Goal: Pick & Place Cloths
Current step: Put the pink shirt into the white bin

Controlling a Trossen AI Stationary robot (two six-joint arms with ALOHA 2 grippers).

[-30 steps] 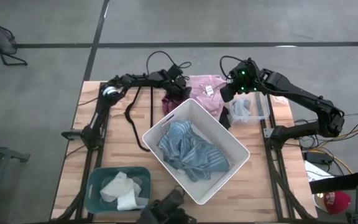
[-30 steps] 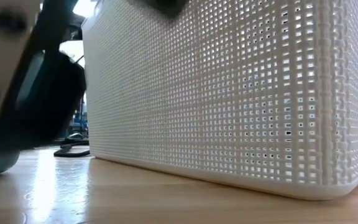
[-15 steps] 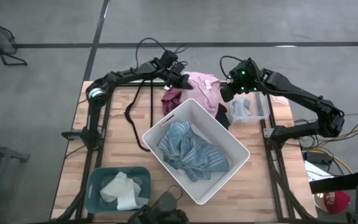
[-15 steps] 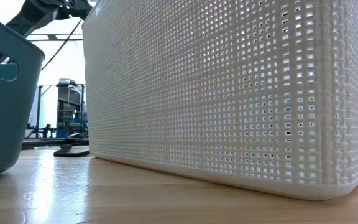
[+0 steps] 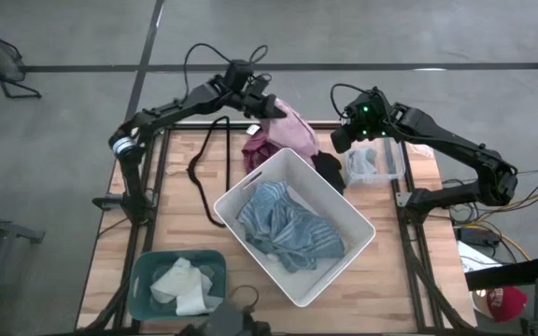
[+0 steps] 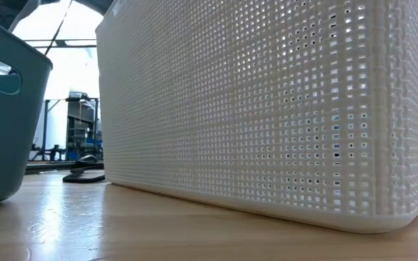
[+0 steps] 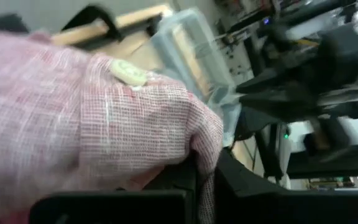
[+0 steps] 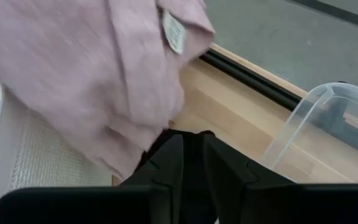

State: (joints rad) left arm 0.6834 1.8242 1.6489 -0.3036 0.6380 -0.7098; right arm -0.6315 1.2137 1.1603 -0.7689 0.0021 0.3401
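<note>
My left gripper [image 5: 265,105] is shut on the pink cloth [image 5: 293,129] above the table's far edge. The cloth also fills the left wrist view [image 7: 92,118] and shows with its white tag [image 8: 174,31] in the right wrist view. A maroon cloth [image 5: 257,149] and a black cloth [image 5: 328,170] lie by the far corner of the white basket [image 5: 344,201]. The blue striped cloth [image 5: 286,226] lies in the basket. My right gripper [image 5: 342,140] hangs slightly open and empty beside a clear box [image 5: 381,161] with a grey cloth. My left gripper pinches a gathered fold of the pink cloth [image 7: 205,163] between its two fingers, several layers. The cloth hangs below and beside the fingers toward the basket. Whether its lower end [image 5: 304,149] still touches the table, I cannot tell.
A teal bin [image 5: 148,271] with cream-white cloths [image 5: 183,285] stands at the near left. A thin black cable [image 5: 200,177] lies on the wood left of the basket. The basket's perforated wall [image 6: 267,109] fills the low view.
My left gripper has gone up and toward the table's far edge with the pink cloth. The cloth, which lay spread flat on the table, is now gathered up and lifted, hanging from the gripper. My right arm has kept still.
</note>
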